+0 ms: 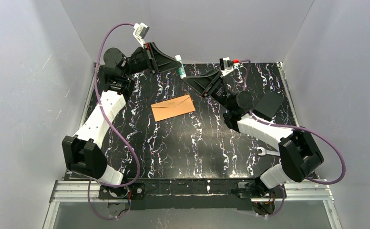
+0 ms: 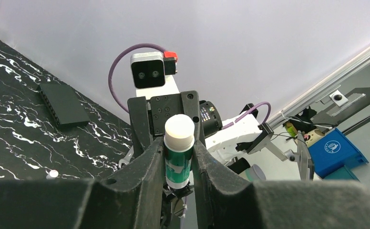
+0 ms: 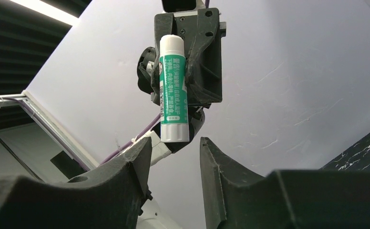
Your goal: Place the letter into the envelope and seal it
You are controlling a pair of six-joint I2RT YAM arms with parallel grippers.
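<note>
Right wrist view: my right claw [image 3: 173, 149] stands with jaws apart just below the glue stick [image 3: 173, 86], not touching it. My left claw [image 2: 178, 160] grips that stick, raised beyond the far edge of the envelope [image 1: 173, 108], which lies flat. I cannot see the letter. The stick looks light, rigid and probably slippery, so I'd pinch its free white end squarely. The envelope looks thin and floppy.

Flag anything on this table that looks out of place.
A wrench lies on the table beside the right arm, a tool unrelated to mailing. The envelope sits slightly askew. Nothing looks spilled or damaged.
</note>
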